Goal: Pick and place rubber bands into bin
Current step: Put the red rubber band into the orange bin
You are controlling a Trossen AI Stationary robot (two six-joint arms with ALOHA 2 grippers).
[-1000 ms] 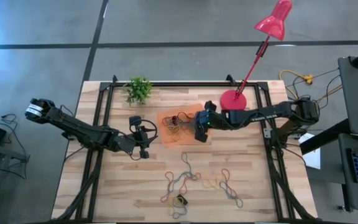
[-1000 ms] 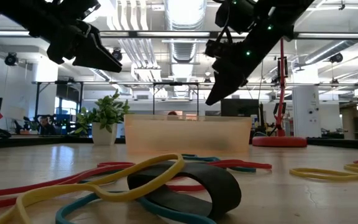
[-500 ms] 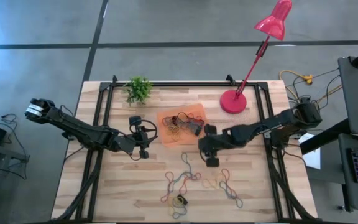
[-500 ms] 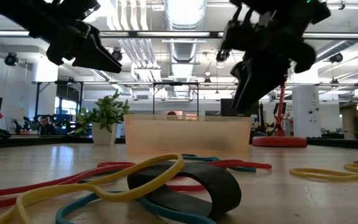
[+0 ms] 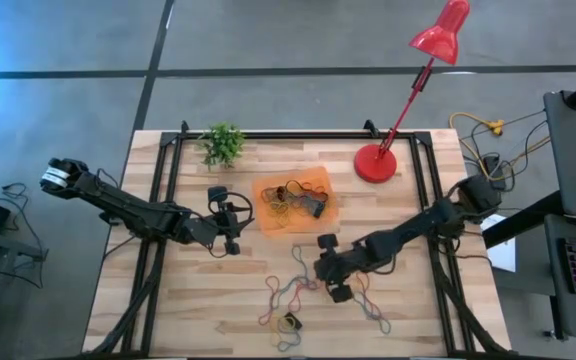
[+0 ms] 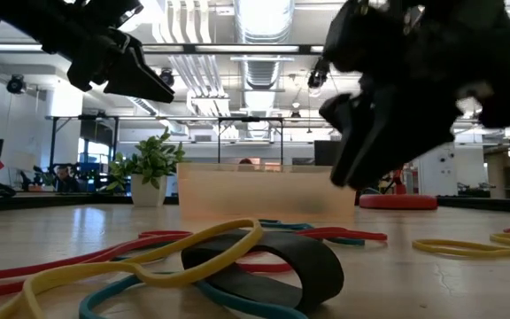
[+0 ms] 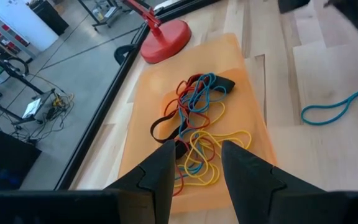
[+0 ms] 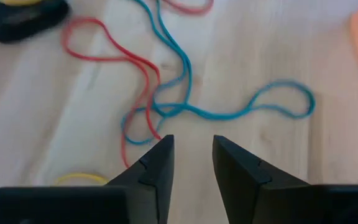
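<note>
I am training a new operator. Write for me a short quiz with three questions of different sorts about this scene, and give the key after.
1. True or false: the orange bin already holds several rubber bands.
2. Multiple choice: the right claw hangs over A) the bin, B) the loose bands on the table, C) the potted plant.
3. Fill in: the red lamp stands beside the bin, toward the ______ arm's side of the table.

Key: 1 true; 2 B; 3 right. The right claw's fingers stand apart with nothing between them, above a blue band. The left claw waits open beside the bin.
</note>
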